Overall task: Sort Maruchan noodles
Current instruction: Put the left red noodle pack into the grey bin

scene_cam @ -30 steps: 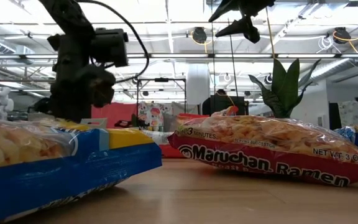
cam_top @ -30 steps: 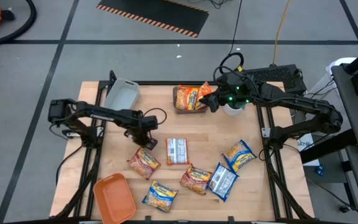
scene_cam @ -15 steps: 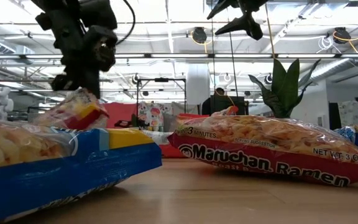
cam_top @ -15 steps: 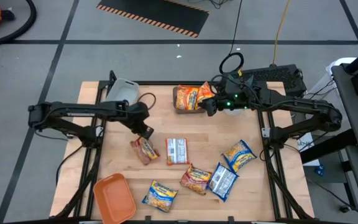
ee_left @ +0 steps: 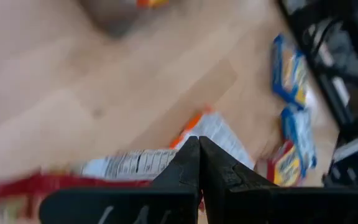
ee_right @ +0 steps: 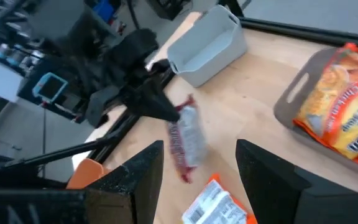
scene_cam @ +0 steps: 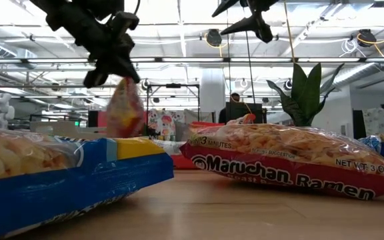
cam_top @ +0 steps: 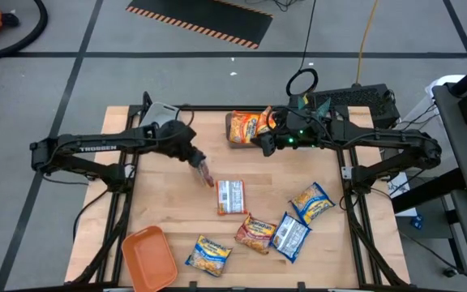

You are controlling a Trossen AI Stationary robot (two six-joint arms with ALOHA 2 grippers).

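My left gripper (cam_top: 194,157) hovers over the table's middle left, shut on a red Maruchan packet (cam_top: 204,173) that also shows in the low view (scene_cam: 125,108) and the right wrist view (ee_right: 186,138). Several more packets lie flat on the table: a white-backed one (cam_top: 230,196), a red one (cam_top: 255,232), a blue one (cam_top: 290,236), two yellow-and-blue ones (cam_top: 311,202) (cam_top: 209,254). Orange packets (cam_top: 247,126) lie in a grey tray at the far edge. My right gripper (cam_top: 259,140) is open beside that tray, high above the table (scene_cam: 244,16). My left gripper pinches the red packet between its two shut fingers (ee_left: 199,163) by its upper edge (ee_right: 180,112), coming from above and slanting down. The packet is lifted clear and hangs below the fingers, its white printed back (ee_left: 129,165) facing the wrist camera.
A grey bin (ee_right: 209,47) stands at the far left, partly under my left arm. An orange tray (cam_top: 148,258) sits at the near left corner. A green plant (scene_cam: 304,93) rises at the far right. Bare wood (cam_top: 156,203) lies on the left.
My left gripper has lifted the red packet off the table's left middle and carried it up and toward the far right. The packet, flat a second ago, tipped up and now hangs clear. My right gripper has drifted slightly toward the left.
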